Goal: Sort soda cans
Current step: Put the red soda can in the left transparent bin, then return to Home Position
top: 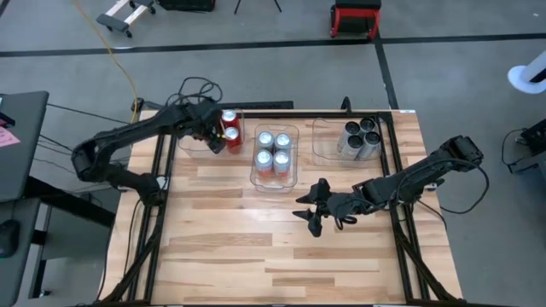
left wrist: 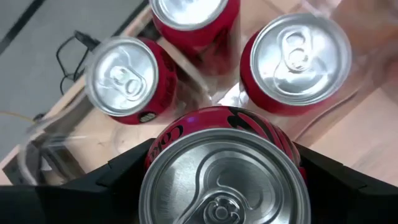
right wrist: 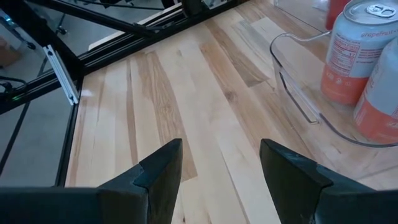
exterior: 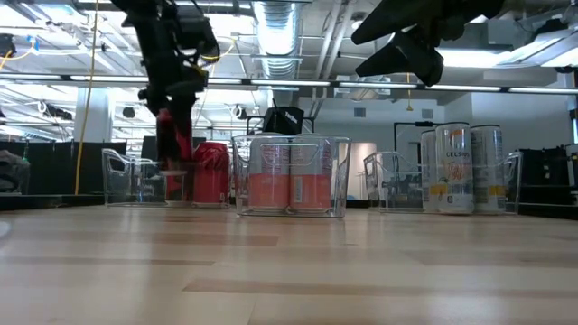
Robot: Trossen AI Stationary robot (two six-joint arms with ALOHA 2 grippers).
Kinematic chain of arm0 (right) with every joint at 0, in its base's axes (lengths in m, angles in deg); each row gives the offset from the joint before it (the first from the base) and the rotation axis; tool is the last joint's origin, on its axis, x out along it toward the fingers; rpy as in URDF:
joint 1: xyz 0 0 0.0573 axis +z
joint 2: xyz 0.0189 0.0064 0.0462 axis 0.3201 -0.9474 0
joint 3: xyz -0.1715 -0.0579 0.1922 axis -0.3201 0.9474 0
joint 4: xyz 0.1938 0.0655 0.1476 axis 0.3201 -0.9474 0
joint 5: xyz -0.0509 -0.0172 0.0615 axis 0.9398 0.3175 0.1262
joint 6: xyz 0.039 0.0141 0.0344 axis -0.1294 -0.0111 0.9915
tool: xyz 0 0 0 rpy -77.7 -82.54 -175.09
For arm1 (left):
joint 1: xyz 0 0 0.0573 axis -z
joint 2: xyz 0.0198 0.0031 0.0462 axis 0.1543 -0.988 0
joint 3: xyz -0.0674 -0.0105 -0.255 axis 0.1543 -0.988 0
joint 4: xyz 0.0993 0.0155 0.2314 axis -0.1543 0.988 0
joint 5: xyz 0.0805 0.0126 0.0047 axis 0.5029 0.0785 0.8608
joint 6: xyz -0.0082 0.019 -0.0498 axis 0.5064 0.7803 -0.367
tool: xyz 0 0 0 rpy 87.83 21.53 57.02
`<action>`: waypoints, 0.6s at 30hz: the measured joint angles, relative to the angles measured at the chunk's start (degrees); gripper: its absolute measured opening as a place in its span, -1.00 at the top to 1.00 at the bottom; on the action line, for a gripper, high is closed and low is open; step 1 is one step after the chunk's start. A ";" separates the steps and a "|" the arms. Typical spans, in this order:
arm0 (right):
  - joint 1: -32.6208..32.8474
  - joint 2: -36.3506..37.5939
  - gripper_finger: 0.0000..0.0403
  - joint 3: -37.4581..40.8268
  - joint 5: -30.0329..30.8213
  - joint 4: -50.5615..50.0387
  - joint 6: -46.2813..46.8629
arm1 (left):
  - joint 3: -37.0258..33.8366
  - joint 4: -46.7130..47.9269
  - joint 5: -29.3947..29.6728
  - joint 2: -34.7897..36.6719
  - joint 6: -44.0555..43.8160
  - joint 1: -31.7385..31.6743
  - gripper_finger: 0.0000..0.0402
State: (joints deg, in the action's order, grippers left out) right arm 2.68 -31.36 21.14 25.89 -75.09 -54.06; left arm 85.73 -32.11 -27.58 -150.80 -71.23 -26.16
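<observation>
My left gripper (top: 218,136) is shut on a red soda can (left wrist: 224,180) over the clear left bin (top: 192,141) at the table's far left. It also shows in the low view (exterior: 176,122). Three more red cans (left wrist: 121,78) stand upright around it, at least two of them in that bin. The middle bin (top: 275,181) holds several light, orange-bodied cans (top: 273,152). The right bin (top: 328,141) holds several cans with dark tops (top: 358,136). My right gripper (top: 314,213) is open and empty above the bare table, near the middle bin. My left gripper pinches the red can's upper side wall (left wrist: 163,144) between its two fingers (left wrist: 118,180), one on each side. The fingers come from above, pointing down. The can hangs upright (exterior: 176,144), its bottom above the bin's floor and above the bottom of the standing red can (exterior: 209,171).
The three clear bins stand in a row along the table's far side. Black frame rails (top: 158,196) run along the left and right edges. Bare wood (top: 273,247) fills the table's near half.
</observation>
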 joint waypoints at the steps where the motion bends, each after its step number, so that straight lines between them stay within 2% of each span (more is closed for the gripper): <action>1: 0.02 0.00 -0.17 0.00 0.00 -0.01 0.09 | 0.00 0.00 0.01 -0.87 -0.10 -0.01 -0.50; 4: 0.14 0.00 -0.17 0.00 0.02 0.01 0.09 | 0.00 -0.34 0.02 -3.17 -0.45 -0.01 -0.51; 8: 0.44 0.00 -0.17 0.00 0.00 0.01 0.09 | -0.02 -0.21 0.04 -4.96 0.83 0.01 -0.67; 11: 0.41 0.00 -0.17 0.00 0.02 0.01 0.07 | 0.00 -0.61 0.24 -4.76 1.91 0.01 -0.74; 18: 0.37 -0.02 -0.17 0.00 0.02 0.03 0.07 | 0.00 -0.93 0.52 -2.22 2.92 0.01 -0.77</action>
State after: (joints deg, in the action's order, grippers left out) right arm 3.05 -31.38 21.14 25.91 -75.07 -53.99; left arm 85.73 -33.04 -27.06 -153.02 -68.31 -26.15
